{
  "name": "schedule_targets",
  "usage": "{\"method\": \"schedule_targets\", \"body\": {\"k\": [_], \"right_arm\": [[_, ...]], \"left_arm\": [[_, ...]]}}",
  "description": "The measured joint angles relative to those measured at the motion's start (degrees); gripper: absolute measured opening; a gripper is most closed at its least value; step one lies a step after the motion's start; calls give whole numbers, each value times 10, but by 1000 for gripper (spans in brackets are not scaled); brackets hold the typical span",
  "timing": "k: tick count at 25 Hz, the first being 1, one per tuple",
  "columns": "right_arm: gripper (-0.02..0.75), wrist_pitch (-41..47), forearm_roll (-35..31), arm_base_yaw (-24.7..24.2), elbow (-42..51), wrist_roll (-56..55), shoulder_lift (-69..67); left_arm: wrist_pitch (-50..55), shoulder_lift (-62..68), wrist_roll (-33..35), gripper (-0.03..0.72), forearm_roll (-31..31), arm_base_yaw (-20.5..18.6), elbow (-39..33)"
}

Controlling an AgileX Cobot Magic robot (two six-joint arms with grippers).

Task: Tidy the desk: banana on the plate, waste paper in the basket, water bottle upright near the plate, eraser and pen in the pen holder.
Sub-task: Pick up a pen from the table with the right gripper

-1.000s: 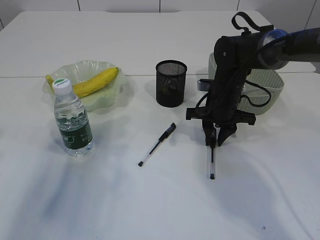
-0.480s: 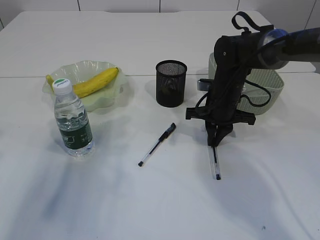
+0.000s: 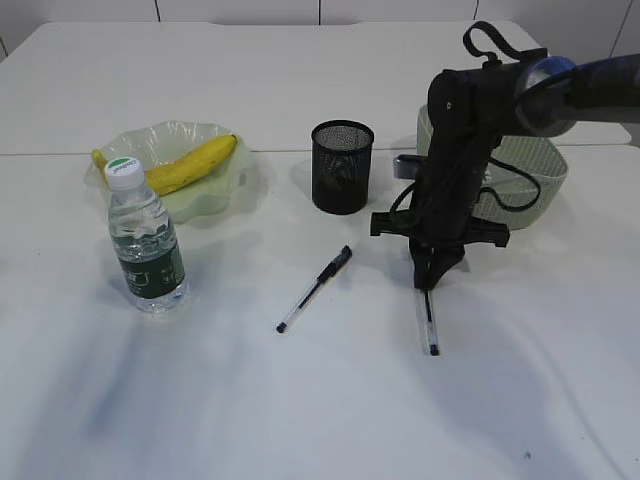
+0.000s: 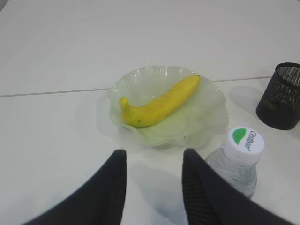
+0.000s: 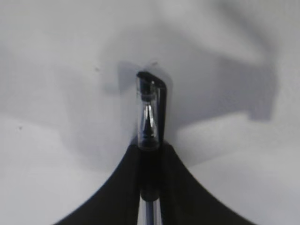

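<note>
**Pen Handling: Grip Point and Load Behaviour**

The right gripper (image 3: pixel 432 283) stands just in front and to the right of the holder (image 3: pixel 342 166), pointing down at the table (image 3: pixel 300 400). Its jaws are closed on the clear pen (image 3: pixel 427 322) near the capped end; in the right wrist view the pen (image 5: pixel 150 115) sits squeezed between the two black fingers (image 5: pixel 117 187), its cap and clip projecting beyond them. The rest of the barrel trails toward the front of the table, its tip touching or nearly touching the surface (the pictures do not settle which).

Handling judgement: the pen is light, stiff and smooth-walled. A hold this close to one end leaves a long overhang, so the barrel is likely to pivot or slip in the jaws when lifted. It should hang roughly vertical before it goes over the holder's rim.

A second pen (image 3: pixel 314 289), black-capped, lies flat in front of the holder, slightly left. The same rules apply; a mid-barrel hold would reduce swing.

The left gripper (image 4: pixel 152 187) hovers well left of the holder, jaws partly apart and empty, short of the bottle (image 4: pixel 239 161) and plate (image 4: pixel 213 101). The banana (image 4: pixel 159 102) lies on the plate. The basket (image 3: pixel 530 165) sits right of the holder.
</note>
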State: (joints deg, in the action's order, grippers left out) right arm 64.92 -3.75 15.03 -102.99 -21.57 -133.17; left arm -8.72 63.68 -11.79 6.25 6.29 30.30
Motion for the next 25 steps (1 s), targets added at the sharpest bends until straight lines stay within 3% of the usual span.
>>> {"method": "schedule_targets", "body": {"k": [15,25], "right_arm": [[63,16,38,0,-84,0,22],[63,-50,101,7,-85,0,66]], "left_arm": [[1,0,0,276,0,0,0],[2,0,0,276,0,0,0]]}}
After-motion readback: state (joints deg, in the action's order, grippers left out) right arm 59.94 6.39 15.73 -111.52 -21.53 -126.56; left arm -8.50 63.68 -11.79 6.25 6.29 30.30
